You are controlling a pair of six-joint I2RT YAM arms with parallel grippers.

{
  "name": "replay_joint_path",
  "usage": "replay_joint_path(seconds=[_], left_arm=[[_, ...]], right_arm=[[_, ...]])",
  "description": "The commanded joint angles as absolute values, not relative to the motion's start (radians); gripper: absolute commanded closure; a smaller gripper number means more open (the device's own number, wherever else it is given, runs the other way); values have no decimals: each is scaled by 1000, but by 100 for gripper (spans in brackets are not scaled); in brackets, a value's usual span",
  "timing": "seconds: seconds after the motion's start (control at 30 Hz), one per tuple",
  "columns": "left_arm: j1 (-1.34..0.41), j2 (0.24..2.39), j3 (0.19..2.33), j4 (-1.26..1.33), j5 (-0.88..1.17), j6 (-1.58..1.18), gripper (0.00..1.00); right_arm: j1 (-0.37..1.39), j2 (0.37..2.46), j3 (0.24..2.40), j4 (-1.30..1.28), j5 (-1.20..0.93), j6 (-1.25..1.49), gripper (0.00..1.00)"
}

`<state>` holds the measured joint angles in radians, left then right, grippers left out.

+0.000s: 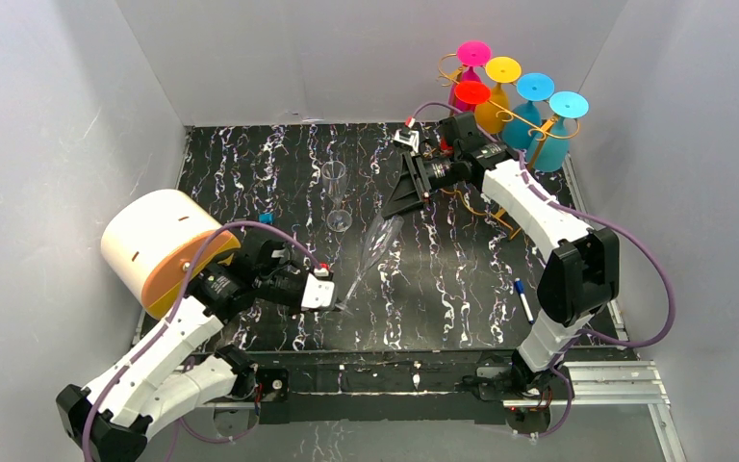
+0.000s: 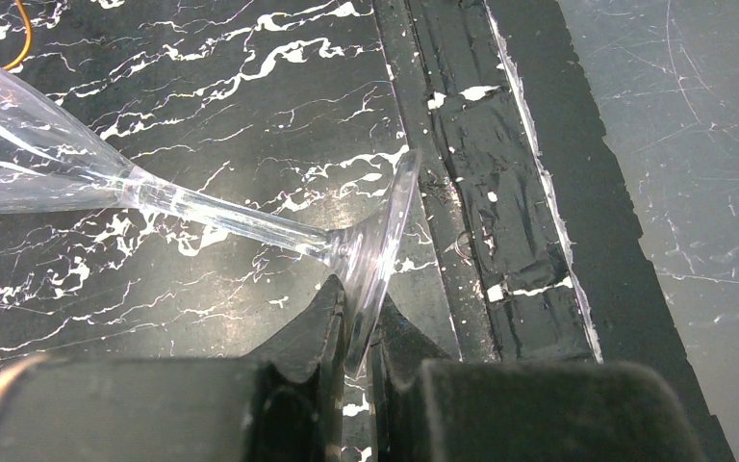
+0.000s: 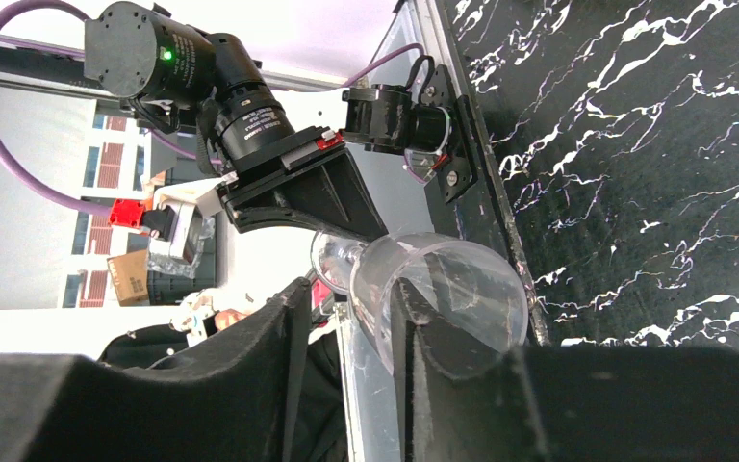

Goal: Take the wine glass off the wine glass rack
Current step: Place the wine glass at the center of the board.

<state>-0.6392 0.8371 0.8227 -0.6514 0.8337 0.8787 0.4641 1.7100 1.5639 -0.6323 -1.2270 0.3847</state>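
**Glass clear of the rack, spanned between two arms**

The clear wine glass (image 1: 373, 252) hangs tilted in the air, well apart from the wine glass rack (image 1: 515, 123), off its near-left side. The left gripper (image 2: 356, 337) is pinched tight on the edge of the foot. The right gripper (image 3: 351, 322) has its jaws half apart about the bowl's mouth, and I cannot tell whether they bear on it. The right should probably close gently and seat firmly before the left lets go, since the thin bowl looks slippery and fragile.

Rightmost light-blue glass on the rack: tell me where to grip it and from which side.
Take the light-blue glass by its bowl, which hangs free from the wine glass rack, foot uppermost. Come in from the table side, probably level: walls stand close behind and to its right.
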Motion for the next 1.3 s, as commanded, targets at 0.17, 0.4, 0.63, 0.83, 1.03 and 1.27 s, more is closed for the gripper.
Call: replay_joint_path(seconds=[0.17,0.4,0.63,0.83,1.03,1.27], left_arm=[[-626,867,839,-530,732,845,100],[-626,868,839,-535,693,852,100],[-625,857,863,-554,710,851,100],[-626,846,857,-547,691,844,100],[-626,846,849,-547,675,838,100],[-626,816,835,-543,641,828,100]], right_arm=[[526,1716,1610,-761,-1289,352,63],[553,1714,1605,-835,-1283,294,59],[558,1725,1668,-931,-1177,228,50],[558,1728,1689,-996,-1188,163,60],[558,1722,1673,-992,-1234,154,79],[558,1678,1588,-872,-1302,213,99]])
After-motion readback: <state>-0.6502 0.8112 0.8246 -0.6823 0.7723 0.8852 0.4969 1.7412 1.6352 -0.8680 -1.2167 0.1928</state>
